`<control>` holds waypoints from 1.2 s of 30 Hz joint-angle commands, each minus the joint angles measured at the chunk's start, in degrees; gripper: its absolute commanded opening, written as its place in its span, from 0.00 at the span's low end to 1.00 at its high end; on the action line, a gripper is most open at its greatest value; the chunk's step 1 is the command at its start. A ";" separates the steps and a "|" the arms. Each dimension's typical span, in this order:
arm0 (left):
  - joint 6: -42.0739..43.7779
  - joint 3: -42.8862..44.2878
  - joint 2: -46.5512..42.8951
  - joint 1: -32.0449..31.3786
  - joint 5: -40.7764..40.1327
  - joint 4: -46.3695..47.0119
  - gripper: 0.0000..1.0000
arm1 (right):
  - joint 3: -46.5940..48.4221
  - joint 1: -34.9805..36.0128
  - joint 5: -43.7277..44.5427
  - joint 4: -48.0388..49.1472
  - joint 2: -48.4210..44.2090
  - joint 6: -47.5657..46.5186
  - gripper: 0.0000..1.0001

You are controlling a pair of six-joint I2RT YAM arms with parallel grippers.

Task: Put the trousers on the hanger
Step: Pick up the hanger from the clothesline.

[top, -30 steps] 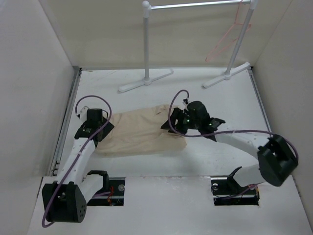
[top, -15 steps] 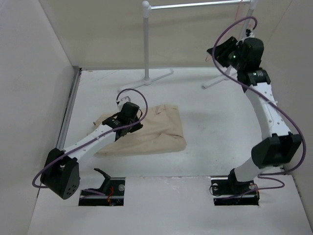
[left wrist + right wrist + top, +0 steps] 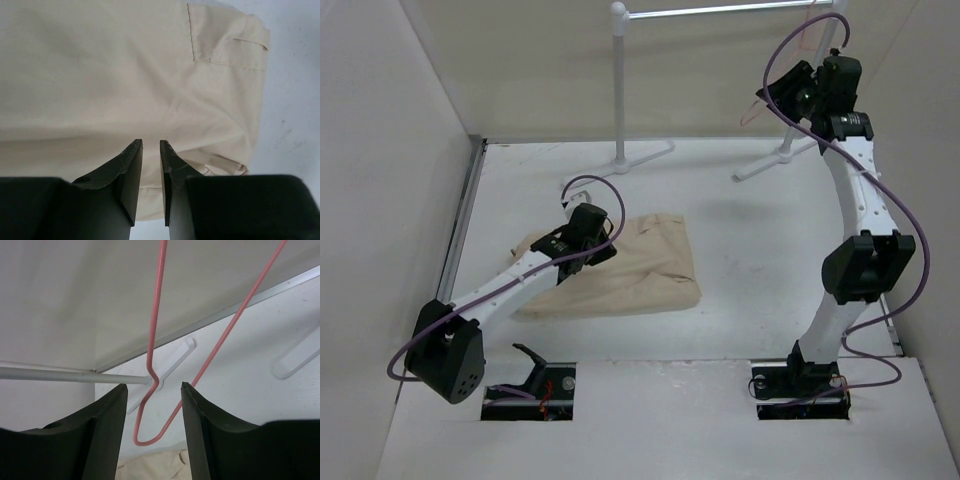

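Right wrist view: pink wire hanger (image 3: 152, 382) hung from rack rail (image 3: 70, 374), corner loop between spread fingers of right gripper (image 3: 154, 410), not yet pinched, prob. lining up a grab. Below rail on table (image 3: 750, 260): folded beige trousers (image 3: 640, 268), left gripper (image 3: 150, 160) narrow, nothing held, hovering over cloth, likely to steady it.

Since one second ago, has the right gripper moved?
Yes. The right gripper left the trousers and rose toward the far rack, where the hanger now hangs between its open jaws.

Both arms (image 3: 855, 190) are white tubes with black joint housings, looping purple cables (image 3: 588, 187) and black wedge-shaped fingers (image 3: 127, 172).
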 commanded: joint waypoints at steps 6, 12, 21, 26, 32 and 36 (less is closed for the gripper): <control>-0.56 1.59 0.75 0.25 0.80 1.32 0.19 | 4.14 1.30 -5.84 3.03 3.82 0.49 0.47; -0.82 0.79 -0.04 0.69 0.80 1.32 0.19 | 3.00 1.83 -6.89 5.13 4.09 1.99 0.32; -1.52 0.27 -0.31 0.78 0.71 1.75 0.21 | 0.97 2.01 -8.47 8.57 -0.57 3.84 0.17; -1.70 0.79 -0.48 1.04 0.88 2.37 0.27 | 0.10 2.01 -9.18 8.30 -2.94 3.22 0.16; -1.52 3.07 -0.75 1.31 1.15 2.37 0.32 | 0.09 2.01 -11.37 7.08 -4.53 2.26 0.16; -1.44 6.49 -0.05 1.48 2.90 2.37 0.37 | -3.15 2.36 -11.81 5.93 -5.58 1.38 0.17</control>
